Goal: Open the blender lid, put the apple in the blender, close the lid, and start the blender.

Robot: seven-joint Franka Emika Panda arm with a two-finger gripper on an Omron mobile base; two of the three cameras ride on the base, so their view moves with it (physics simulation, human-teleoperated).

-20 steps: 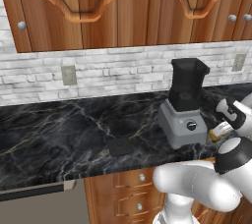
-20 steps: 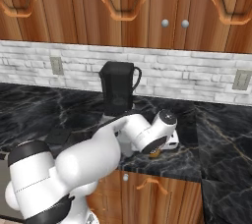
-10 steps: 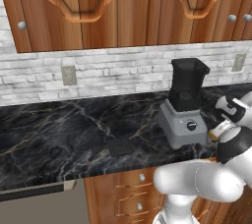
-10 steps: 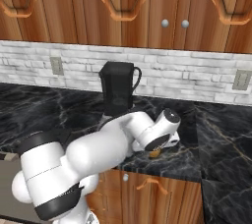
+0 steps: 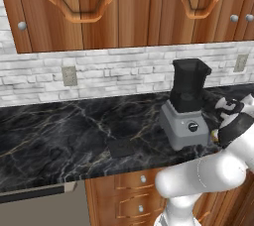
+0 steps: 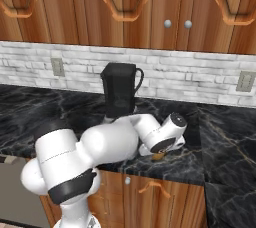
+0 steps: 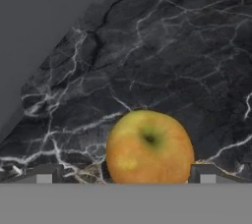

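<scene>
The blender (image 5: 185, 121) stands on the black marble counter, its dark jar (image 5: 189, 84) open at the top; the jar (image 6: 120, 94) also rises behind my arm. The blender lid (image 5: 120, 147) lies flat on the counter to the left of the grey base. A yellow-orange apple (image 7: 149, 149) rests on the counter right of the base, a sliver of the apple (image 5: 214, 135) peeking out under my hand. My gripper (image 7: 125, 175) is open, one fingertip (image 7: 44, 175) on each side of the apple, low over the counter.
The counter's front edge (image 6: 165, 169) runs just in front of the apple. Wooden cabinets hang above, and wall outlets (image 5: 69, 76) sit in the white brick backsplash. A stretch of bare counter (image 5: 59, 136) lies left of the lid.
My hand has settled slightly lower beside the blender base. The jaws have stayed wide open, and the blender and lid have not moved.
</scene>
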